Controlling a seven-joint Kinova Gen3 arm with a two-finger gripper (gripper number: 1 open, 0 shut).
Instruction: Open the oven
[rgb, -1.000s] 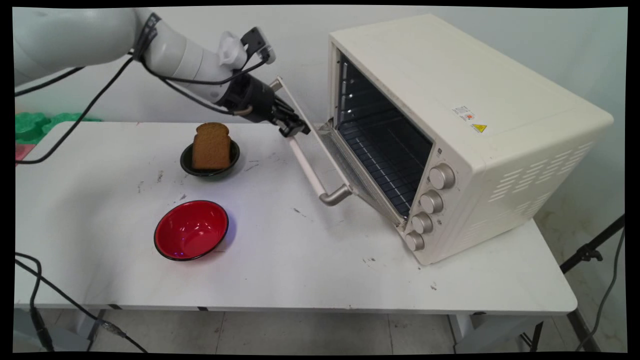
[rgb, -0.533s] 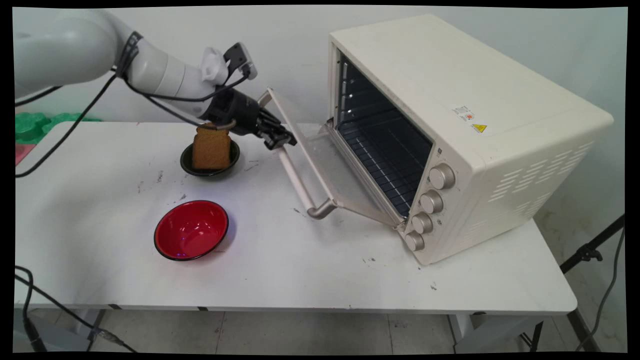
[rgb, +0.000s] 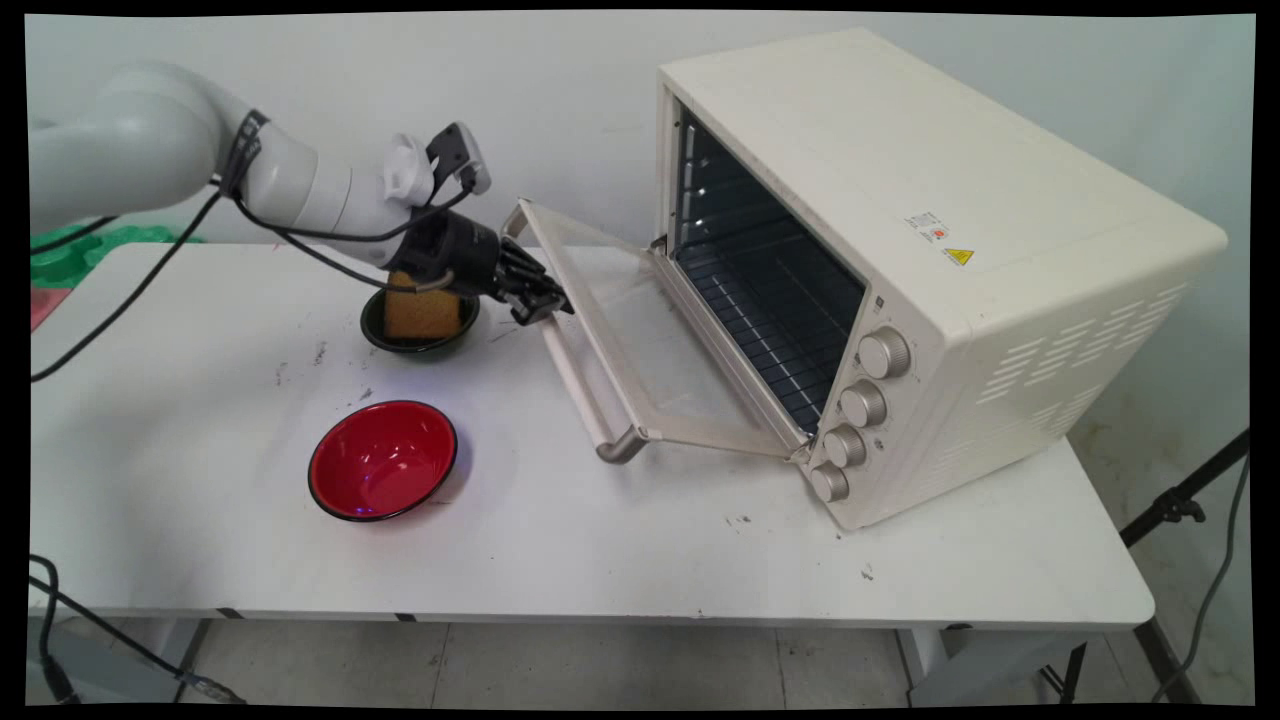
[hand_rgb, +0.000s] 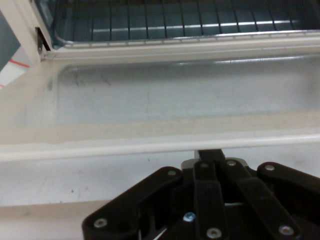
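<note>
The hand (rgb: 545, 303), pressing on the oven (rgb: 900, 240) door, has swung the door (rgb: 640, 350) lower, still slanting, centre frame.

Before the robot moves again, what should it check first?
1. Oven door open: ok, swung down wide from the oven.
2. Gripper at the door handle: ok, around its middle.
3. Firm hold on the handle: no, the shut fingers only press on the door.
4. Bread upright in the dark bowl: ok, but the wrist is very close over it.
5. Red bowl away from the door: ok, apart and empty.
6. Oven rack free: ok where visible.
</note>
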